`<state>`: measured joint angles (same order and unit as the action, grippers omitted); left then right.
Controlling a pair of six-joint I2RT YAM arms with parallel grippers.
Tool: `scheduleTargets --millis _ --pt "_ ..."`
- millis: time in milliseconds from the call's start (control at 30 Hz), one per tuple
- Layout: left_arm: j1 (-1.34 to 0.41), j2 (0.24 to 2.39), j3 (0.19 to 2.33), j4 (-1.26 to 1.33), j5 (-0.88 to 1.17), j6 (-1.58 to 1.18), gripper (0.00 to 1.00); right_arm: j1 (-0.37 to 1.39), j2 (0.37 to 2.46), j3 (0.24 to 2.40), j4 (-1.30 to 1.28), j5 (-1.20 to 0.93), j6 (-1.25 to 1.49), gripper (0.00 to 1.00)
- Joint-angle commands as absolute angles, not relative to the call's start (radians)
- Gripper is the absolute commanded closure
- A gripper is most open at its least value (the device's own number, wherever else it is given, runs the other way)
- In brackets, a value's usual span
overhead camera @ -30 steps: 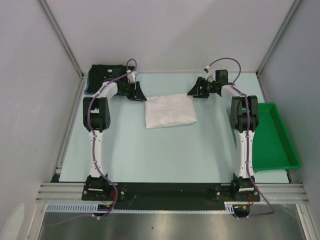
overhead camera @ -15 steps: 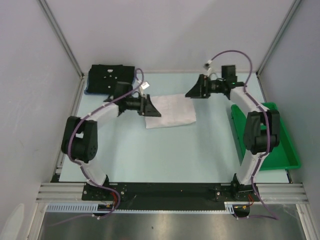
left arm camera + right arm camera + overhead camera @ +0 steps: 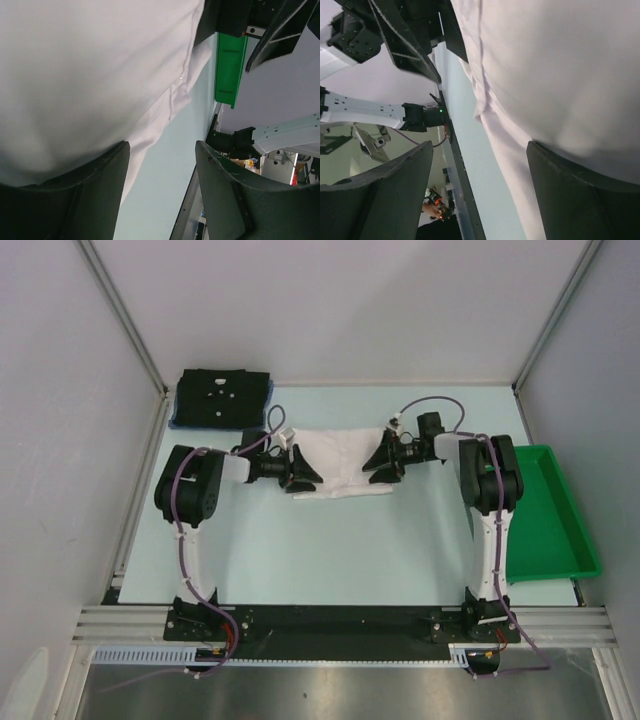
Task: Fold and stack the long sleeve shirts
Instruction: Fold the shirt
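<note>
Noting white shirt [image 3: 345, 458] lying folded and a bit bunched on pale table [image 3: 330, 540], just above centre of the top view. Flanking it from both sides: left gripper [image 3: 306, 476] sitting at the shirt's left edge, right gripper [image 3: 382, 462] at its right edge, both pointing inward toward each other. Showing left fingers [image 3: 75, 200] standing wide apart in the left wrist view, white cloth filling the upper left of that frame and lying against one finger, bare table in the gap, nothing pinched. Showing the same in the right wrist view: fingers [image 3: 580, 200] spread wide, cloth covering the upper right of the frame and resting against one finger, not clamped. Noting black shirt [image 3: 222, 398] folded at upper left of the top view, lying on blue shirt [image 3: 176, 422] with only a thin blue edge peeking out, well apart from the white one. Noting green tray [image 3: 550, 530] along the right edge of the table, beside the right arm.
</note>
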<state>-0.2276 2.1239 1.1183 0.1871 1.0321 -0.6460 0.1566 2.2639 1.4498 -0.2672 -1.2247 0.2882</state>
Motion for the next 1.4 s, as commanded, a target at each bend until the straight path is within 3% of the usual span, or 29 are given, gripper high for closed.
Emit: scheduleTargets --millis 0,200,300,400,467,700,800,967,1100,1167,1200,1267,1300,1367 --pt "-0.132 2.102 1.054 0.037 0.922 -0.509 0.36 0.071 2.237 1.474 -0.458 -1.103 0.149 0.18" --pt "-0.121 1.944 1.057 -0.069 1.094 -0.349 0.37 0.008 2.005 1.408 -0.647 -1.151 0.012 0.23" --pt "-0.111 1.862 1.054 -0.116 1.088 -0.302 0.37 -0.032 1.944 1.339 -0.627 -1.103 0.003 0.3" --pt "-0.124 1.838 1.068 -0.098 1.094 -0.324 0.39 -0.014 1.937 1.347 -0.537 -1.097 0.034 0.45" --pt "-0.153 1.845 1.104 -0.092 1.091 -0.325 0.39 0.032 1.942 1.376 -0.506 -1.114 0.066 0.49" --pt "-0.296 1.983 1.166 0.097 1.014 -0.538 0.35 0.19 2.08 1.421 -0.416 -1.161 0.144 0.51" --pt "-0.285 2.066 1.14 0.196 0.951 -0.653 0.34 0.164 2.176 1.411 -0.429 -1.129 0.146 0.5" --pt "-0.198 2.071 1.089 0.011 0.907 -0.525 0.32 0.055 2.244 1.433 -0.526 -1.049 0.08 0.5" --pt "-0.13 1.978 1.061 -0.085 1.064 -0.419 0.3 0.021 2.195 1.549 -0.721 -1.078 0.003 0.52" --pt "-0.147 1.892 1.127 -0.179 1.103 -0.341 0.29 0.025 2.143 1.603 -0.721 -1.124 0.029 0.5" --pt "-0.159 1.863 1.152 -0.189 1.111 -0.333 0.16 0.029 2.129 1.638 -0.688 -1.175 0.064 0.45" --pt "-0.213 1.827 1.233 -0.193 1.091 -0.321 0.01 0.061 2.088 1.643 -0.473 -1.209 0.249 0.36" --pt "-0.233 1.832 1.264 -0.19 1.079 -0.321 0.01 0.077 2.08 1.626 -0.375 -1.207 0.312 0.2" --pt "-0.294 1.882 1.362 -0.17 1.026 -0.346 0.01 0.121 2.079 1.611 -0.086 -1.189 0.517 0.04"
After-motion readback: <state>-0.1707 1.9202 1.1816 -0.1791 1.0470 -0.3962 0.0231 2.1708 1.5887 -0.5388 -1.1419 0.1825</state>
